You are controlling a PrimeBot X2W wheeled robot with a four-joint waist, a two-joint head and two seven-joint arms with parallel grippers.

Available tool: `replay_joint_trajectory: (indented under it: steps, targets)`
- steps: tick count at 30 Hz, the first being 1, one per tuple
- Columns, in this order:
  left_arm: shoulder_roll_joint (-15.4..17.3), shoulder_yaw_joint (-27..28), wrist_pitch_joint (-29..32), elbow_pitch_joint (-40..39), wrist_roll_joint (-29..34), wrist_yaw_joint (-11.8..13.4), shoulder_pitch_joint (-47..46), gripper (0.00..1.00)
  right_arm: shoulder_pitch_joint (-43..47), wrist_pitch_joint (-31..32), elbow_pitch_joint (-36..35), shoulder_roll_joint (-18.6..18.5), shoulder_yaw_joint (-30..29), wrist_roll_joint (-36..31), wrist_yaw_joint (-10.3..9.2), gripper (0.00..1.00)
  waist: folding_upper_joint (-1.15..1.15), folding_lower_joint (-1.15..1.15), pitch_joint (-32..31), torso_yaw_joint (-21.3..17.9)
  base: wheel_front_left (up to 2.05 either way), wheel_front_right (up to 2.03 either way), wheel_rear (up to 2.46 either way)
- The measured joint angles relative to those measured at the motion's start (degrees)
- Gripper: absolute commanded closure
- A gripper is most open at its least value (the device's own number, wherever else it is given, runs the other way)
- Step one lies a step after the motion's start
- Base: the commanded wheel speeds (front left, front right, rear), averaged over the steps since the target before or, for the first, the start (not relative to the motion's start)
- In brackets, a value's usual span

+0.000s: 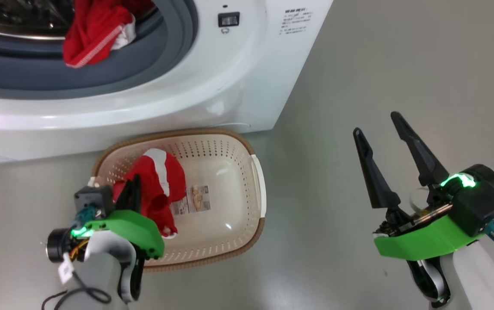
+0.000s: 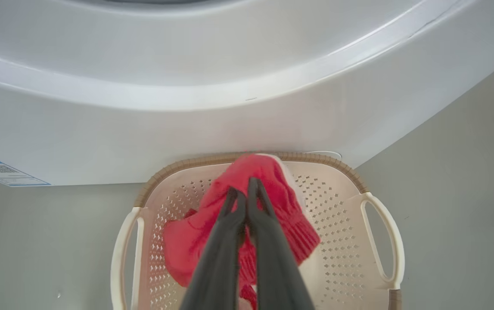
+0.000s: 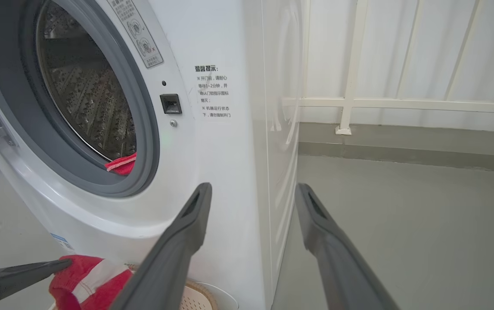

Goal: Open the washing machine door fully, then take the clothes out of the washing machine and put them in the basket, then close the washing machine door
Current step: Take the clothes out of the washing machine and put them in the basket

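the left gripper (image 2: pixel 241 190) is clenched tight, its two dark fingers pressed together on a red and white garment (image 1: pixel 160 181). the cloth hangs bunched from the fingertips over the left half of the basket (image 1: pixel 229 137), its lower folds down inside against the perforated wall. the cream basket stands on the grey floor (image 1: pixel 402 64), its far brown rim right up against the foot of the washing machine (image 1: pixel 238 77). a sticker (image 1: pixel 197 198) shows on the bare bottom, just right of the hanging cloth.

above and further back, the machine's mouth stands uncovered. a second red garment (image 1: pixel 96 34) with thin white striped trim lies over the lower lip of the steel drum (image 3: pixel 87 94), spilling onto the grey rubber ring (image 1: pixel 143 64).

the right gripper (image 1: pixel 376 123) is off to the right, well apart from the basket, past the machine's right corner and over bare floor. its fingers are spread wide with nothing between them, pointing toward the machine's front right edge.
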Motion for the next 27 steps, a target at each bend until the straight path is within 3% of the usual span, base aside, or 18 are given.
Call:
replay_joint_trajectory:
  steps: [11, 20, 27]
  targets:
    - [-0.4, -0.7, -0.8, 18.6, -0.5, -1.5, -9.8, 1.00, -2.8, 0.0, 0.0, -0.3, 1.9, 0.0, 0.00, 0.00, 0.00, 0.00, 3.7, -1.0, 0.00, 0.00, 0.00]
    - [-0.5, -0.4, -2.6, 30.3, -2.3, -4.4, -14.5, 1.00, -3.7, 0.0, 0.1, -0.2, 2.5, 0.0, 0.00, 0.00, 0.00, 0.00, 5.9, -3.0, 0.00, 0.00, 0.00]
    - [-0.6, -0.3, -3.0, 34.3, -3.2, -4.4, -16.3, 1.00, -3.9, 0.0, 0.1, 0.2, 2.6, 0.0, 0.00, 0.00, 0.00, 0.00, 7.1, -4.0, 0.00, 0.00, 0.00]
